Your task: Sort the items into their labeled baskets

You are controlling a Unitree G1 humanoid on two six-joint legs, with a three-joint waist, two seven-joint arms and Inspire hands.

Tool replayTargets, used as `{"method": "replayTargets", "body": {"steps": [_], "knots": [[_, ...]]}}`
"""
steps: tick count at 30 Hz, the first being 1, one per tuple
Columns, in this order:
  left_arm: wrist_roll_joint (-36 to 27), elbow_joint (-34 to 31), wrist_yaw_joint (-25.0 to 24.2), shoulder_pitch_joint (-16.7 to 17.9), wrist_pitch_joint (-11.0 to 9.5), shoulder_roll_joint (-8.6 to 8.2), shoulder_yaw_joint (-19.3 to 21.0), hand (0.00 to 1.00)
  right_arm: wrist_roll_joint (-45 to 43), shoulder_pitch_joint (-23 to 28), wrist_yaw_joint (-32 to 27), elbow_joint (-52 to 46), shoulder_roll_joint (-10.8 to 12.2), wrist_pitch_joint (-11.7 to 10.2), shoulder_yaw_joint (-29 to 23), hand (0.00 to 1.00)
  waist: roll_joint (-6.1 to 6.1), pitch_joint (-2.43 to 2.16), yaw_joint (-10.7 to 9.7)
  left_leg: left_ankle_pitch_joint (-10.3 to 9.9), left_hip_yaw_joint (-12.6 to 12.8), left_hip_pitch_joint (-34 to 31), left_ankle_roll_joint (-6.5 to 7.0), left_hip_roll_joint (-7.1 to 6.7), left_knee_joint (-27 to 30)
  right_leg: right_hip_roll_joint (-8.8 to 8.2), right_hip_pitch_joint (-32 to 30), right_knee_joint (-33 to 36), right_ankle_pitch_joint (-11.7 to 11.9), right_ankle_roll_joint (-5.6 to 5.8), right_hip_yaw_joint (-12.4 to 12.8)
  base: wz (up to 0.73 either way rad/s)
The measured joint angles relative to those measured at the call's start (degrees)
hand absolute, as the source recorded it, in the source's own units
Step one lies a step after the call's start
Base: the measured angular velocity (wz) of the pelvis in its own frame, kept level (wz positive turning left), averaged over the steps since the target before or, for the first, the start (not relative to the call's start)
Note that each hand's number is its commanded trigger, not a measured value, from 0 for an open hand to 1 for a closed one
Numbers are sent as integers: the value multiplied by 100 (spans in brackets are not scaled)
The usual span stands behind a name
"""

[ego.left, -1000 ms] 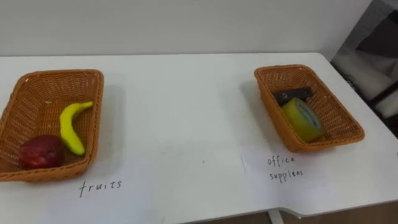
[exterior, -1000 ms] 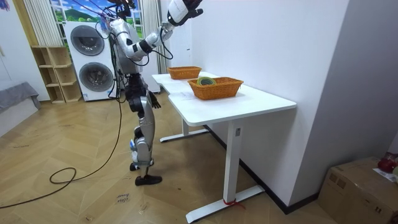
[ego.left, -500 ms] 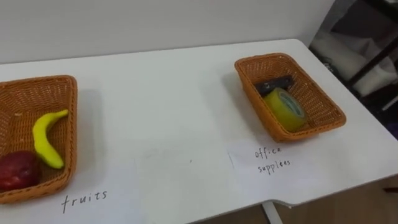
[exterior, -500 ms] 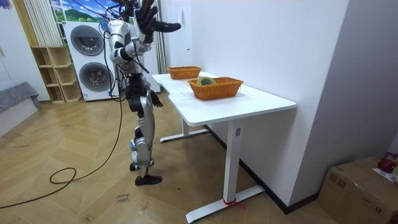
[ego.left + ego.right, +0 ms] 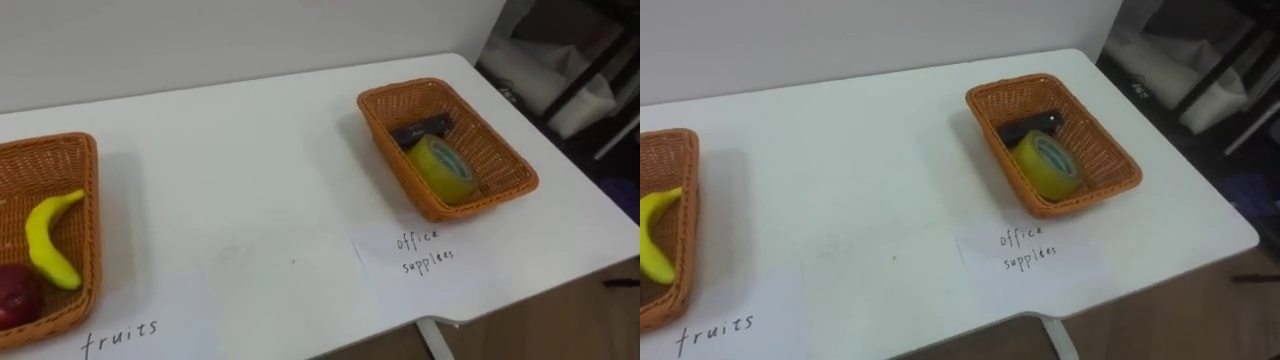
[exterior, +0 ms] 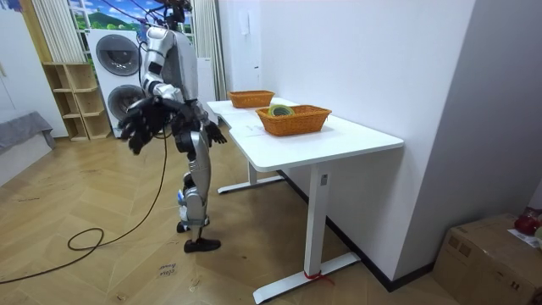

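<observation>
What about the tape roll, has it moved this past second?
No. The tape roll sits by the dark item in the office basket as before; the camera turned.

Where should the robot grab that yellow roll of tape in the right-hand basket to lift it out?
Probably from above, pinching the wall of the yellow tape roll with a finger through its centre hole. It lies tilted in the brown wicker basket, hole facing upward, and the basket walls block a sideways approach.
</observation>
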Motion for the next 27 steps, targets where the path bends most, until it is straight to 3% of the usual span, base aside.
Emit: {"method": "replayTargets", "body": {"steps": [2, 7, 10, 17, 21, 24, 27], "knots": [[-8, -6, 46, -2, -5, -7, 6, 0, 2, 57, -29, 335, 186, -109, 0, 0, 38, -4, -20, 0, 8, 0, 0, 0, 4, 5, 1, -1, 0, 0, 28, -2], [-116, 8, 111, 19, -24, -57, 4, 0, 41, 262, -65, 1359, 616, -117, 16, 0, 154, -42, -17, -6, -9, -8, 3, -4, 5, -5, 8, 4, -12, -13, 25, 1], [-103, 6, 109, 9, -24, -75, 10, 0, -10, 303, -39, 1949, 829, -117, 175, 0, 179, -30, -2, -5, -10, 2, 3, -6, 10, -4, 10, 13, -27, -25, 53, 0], [-141, 198, 97, 3, -28, -160, -31, 0, -14, 353, 420, 3291, 984, -93, 1001, 0, 214, -11, 13, -5, -34, 79, 2, -28, 31, -8, 8, 87, -117, -15, 81, 0], [-5, 304, -59, -34, 17, -242, 11, 0, -324, 231, 1260, 4208, 999, 153, 1490, 0, 227, -16, 238, -6, -68, 100, 2, -37, 12, -14, 49, 104, -145, -13, 76, 0], [76, 435, -98, -110, 18, -253, -35, 0, -1251, 189, 2025, 4448, 996, 309, 2283, 0, 219, -6, 462, -6, -83, 127, 0, -32, 34, -16, 98, 71, -141, -18, 23, 0], [95, 583, -100, -194, 33, -246, -195, 0, -2506, -14, 2727, 4490, 989, 328, 2950, 0, 218, -2, 688, -19, -104, 176, -14, -21, 29, -13, 122, -8, -142, -22, 18, 1]]}}
